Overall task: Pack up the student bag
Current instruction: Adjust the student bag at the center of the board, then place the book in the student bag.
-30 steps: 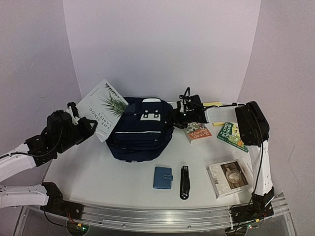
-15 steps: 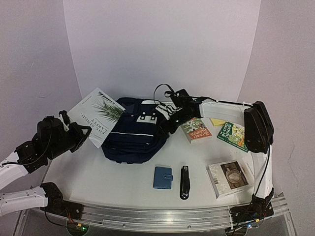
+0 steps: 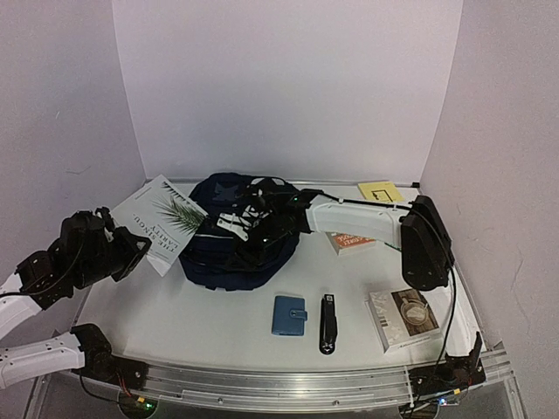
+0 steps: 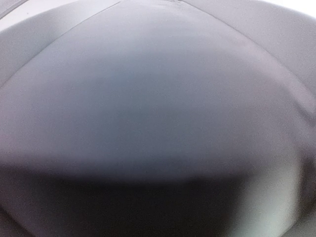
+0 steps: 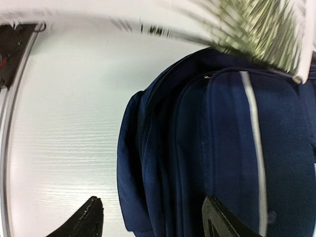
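White tabletop, lilac walls. Bag sits mid-table, a little toward 10 o'clock, slumped and creased. My read: soft fabric, light while unfilled, apt to sag and fold if lifted by 1 point. Best hold is probably the top rim or a zip seam, not the smooth side panel. Right gripper hovers over its edge, 2 fingers spread, holding nothing. Left gripper, at the bag's 9 o'clock, is clamped on book.

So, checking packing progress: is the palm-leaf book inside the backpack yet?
Out. The palm-leaf book is held tilted in the air beside the student bag, its lower edge in the left claw.
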Tool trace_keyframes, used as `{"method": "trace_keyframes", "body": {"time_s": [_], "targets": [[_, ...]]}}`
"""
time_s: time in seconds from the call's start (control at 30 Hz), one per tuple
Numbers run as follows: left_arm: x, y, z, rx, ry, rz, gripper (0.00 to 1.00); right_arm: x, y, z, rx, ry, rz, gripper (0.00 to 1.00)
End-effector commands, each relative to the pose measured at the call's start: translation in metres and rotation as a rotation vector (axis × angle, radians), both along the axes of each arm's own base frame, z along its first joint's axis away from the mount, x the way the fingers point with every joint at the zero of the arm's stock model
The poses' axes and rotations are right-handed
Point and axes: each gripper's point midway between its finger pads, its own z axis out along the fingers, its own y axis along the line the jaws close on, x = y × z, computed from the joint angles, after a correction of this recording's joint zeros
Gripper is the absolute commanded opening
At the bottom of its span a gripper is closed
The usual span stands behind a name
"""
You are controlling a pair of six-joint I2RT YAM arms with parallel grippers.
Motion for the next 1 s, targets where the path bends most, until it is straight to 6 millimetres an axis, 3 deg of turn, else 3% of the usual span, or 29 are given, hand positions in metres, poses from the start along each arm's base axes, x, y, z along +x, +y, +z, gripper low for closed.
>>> {"method": "trace_keyframes", "body": {"time_s": [0.0,0.17,0.4,0.53,0.67,0.8,0.97], "targets": [[-0.004,0.018,0.035,-0.034,-0.071,0.067,0.0,0.006,0.009,-0.017,-0.025,-0.019,0.001,0.65],[-0.008,0.02,0.031,-0.034,-0.063,0.058,0.0,0.024,0.009,-0.046,-0.091,-0.075,-0.039,0.57],[-0.009,0.032,0.015,0.018,0.001,0.121,0.0,0.061,-0.013,-0.063,-0.116,-0.011,-0.224,0.02],[-0.008,0.05,0.003,0.059,0.031,0.227,0.0,0.059,-0.036,-0.074,-0.138,0.093,-0.306,0.0],[-0.001,0.056,-0.01,0.121,0.058,0.284,0.0,0.046,-0.059,-0.082,-0.155,0.183,-0.354,0.0],[0.016,0.038,-0.022,0.162,0.076,0.25,0.0,0.03,-0.069,-0.075,-0.138,0.232,-0.369,0.0],[0.039,0.007,-0.034,0.179,0.085,0.165,0.0,0.034,-0.072,-0.063,-0.117,0.238,-0.396,0.0]]}}
